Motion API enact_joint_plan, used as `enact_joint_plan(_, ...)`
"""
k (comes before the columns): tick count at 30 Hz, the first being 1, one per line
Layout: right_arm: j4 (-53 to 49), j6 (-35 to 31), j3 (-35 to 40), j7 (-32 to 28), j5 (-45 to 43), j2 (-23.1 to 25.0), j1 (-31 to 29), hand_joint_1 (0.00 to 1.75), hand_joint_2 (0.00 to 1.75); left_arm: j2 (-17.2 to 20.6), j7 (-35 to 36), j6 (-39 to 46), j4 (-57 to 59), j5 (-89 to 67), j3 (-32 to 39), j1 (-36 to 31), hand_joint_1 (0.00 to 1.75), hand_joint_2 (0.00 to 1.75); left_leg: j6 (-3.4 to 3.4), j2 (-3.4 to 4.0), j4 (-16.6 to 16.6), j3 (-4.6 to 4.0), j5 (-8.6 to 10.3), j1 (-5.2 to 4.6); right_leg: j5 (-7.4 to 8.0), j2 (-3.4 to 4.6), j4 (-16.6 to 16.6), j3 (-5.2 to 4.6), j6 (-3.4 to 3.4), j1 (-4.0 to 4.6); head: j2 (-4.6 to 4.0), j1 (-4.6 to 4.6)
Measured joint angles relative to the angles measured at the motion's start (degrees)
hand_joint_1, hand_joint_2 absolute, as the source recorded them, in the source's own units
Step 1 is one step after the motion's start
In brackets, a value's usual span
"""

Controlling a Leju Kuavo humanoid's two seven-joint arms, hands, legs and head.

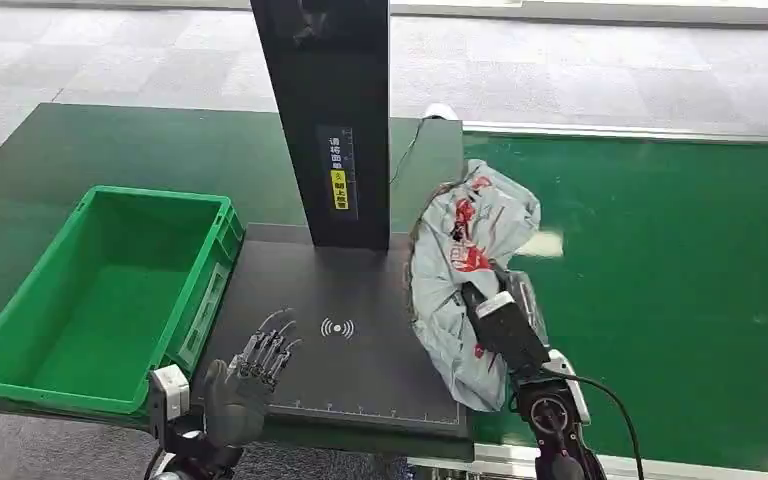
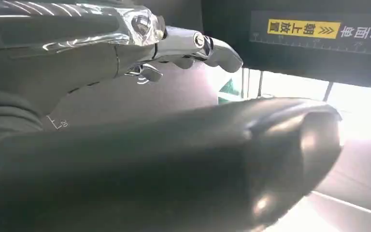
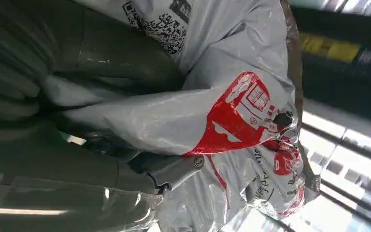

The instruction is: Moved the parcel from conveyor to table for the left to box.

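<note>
Parcel [image 1: 465, 270], grey poly bag w/ red print, is in the right hand [image 1: 500, 325], lifted and draped over the right edge of the dark scan pad [image 1: 360, 370], half over pad, half over the green conveyor [image 1: 680, 290]. Right wrist view: fingers [image 3: 174, 171] wrapped into the bag's slack film, so it's gripped by a fold, not the body.

Left hand [image 1: 250, 370] sits at the pad's near-left corner, fingers spread, holding nothing.

Risks, as I judge them:
- film slips out of the grip since the bag is soft & glossy; it'd drop on the pad edge or back on the belt.
- loose tail could snag on the black post [image 1: 325, 120] at the pad's far edge, just beside the bag.
- bag set too near the right edge may slide off.

Room: pad centre betw. post & near edge is open; green crate [image 1: 20, 340] touches the pad's left edge, top open.
</note>
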Motion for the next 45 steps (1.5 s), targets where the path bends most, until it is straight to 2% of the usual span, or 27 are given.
enact_joint_plan(2,0.37,4.43,2.03,-0.72,-1.37,-0.37,0.01,1.75,1.75,0.22,-0.42,-0.24,0.50,0.04,0.00,-0.29,0.00,0.00,0.00,-0.02,0.00,-0.02,0.00,0.00,0.00,-0.01,0.00,0.01,0.00,0.00,0.00,0.02)
enact_joint_plan(3,0.70,9.49,3.68,-1.61,-0.31,-0.96,-0.14,1.75,1.75,0.42,-0.76,-0.39,0.76,0.20,0.02,-0.38,0.00,0.00,0.00,-0.01,0.00,-0.04,0.00,0.00,-0.01,-0.01,0.00,0.00,0.01,0.00,0.00,0.04)
enact_joint_plan(7,2.77,19.35,10.61,-4.65,6.14,-3.30,-0.44,1.75,1.75,0.98,-1.57,-0.76,1.37,0.44,0.04,-0.53,0.00,0.00,0.01,-0.06,0.01,-0.04,-0.01,-0.01,-0.02,-0.03,0.00,-0.01,0.03,-0.02,0.00,0.02)
enact_joint_plan(12,4.83,20.03,15.41,-5.88,7.37,-5.11,-0.79,1.75,1.75,1.42,-1.62,-1.03,1.94,0.46,0.11,-0.53,0.00,0.00,0.01,-0.07,0.01,-0.05,-0.01,-0.01,-0.03,-0.04,0.00,0.00,0.04,-0.02,0.00,0.02)
enact_joint_plan(23,7.67,24.80,19.32,-9.79,7.31,-7.43,-2.93,1.75,1.75,1.90,-1.92,-1.16,2.05,0.57,0.15,-0.62,0.00,0.00,0.01,-0.07,0.01,-0.03,-0.01,-0.01,-0.02,-0.04,0.00,0.00,0.04,-0.01,0.00,0.04)
enact_joint_plan(24,8.02,25.37,19.73,-10.41,7.20,-7.69,-3.19,1.69,1.75,1.94,-1.92,-1.18,2.05,0.59,0.15,-0.62,0.00,0.00,0.01,-0.07,0.01,-0.03,-0.01,-0.01,-0.02,-0.04,0.00,0.00,0.04,-0.01,0.00,0.02)
enact_joint_plan(25,8.22,25.58,19.97,-10.75,7.18,-7.85,-3.38,0.56,1.75,1.95,-1.92,-1.18,2.05,0.61,0.15,-0.62,0.00,0.00,0.01,-0.07,0.01,-0.03,-0.01,-0.01,-0.02,-0.04,0.00,0.00,0.04,-0.01,0.00,0.04)
enact_joint_plan(26,8.44,25.80,20.32,-11.10,7.15,-8.02,-3.57,0.00,1.75,1.97,-1.94,-1.20,2.05,0.61,0.17,-0.63,0.00,0.00,0.01,-0.07,0.01,-0.03,-0.01,-0.01,-0.02,-0.04,0.00,0.00,0.04,-0.02,0.00,0.02)
enact_joint_plan(35,9.40,21.61,20.80,-11.95,6.59,-8.46,-4.17,0.00,1.75,1.99,-2.91,1.45,1.94,-1.29,0.59,-0.55,0.00,0.00,0.00,-0.07,0.01,-0.03,0.00,-0.01,-0.02,-0.04,0.00,0.00,0.04,-0.01,0.00,0.02)
enact_joint_plan(45,6.47,14.33,16.15,-11.61,-0.40,-5.88,-3.86,0.00,1.75,2.01,-6.36,8.85,-1.20,-16.79,-1.18,-0.22,0.00,0.00,0.01,-0.07,0.01,-0.03,-0.01,-0.01,-0.02,-0.04,0.00,0.00,0.04,-0.02,0.00,0.04)
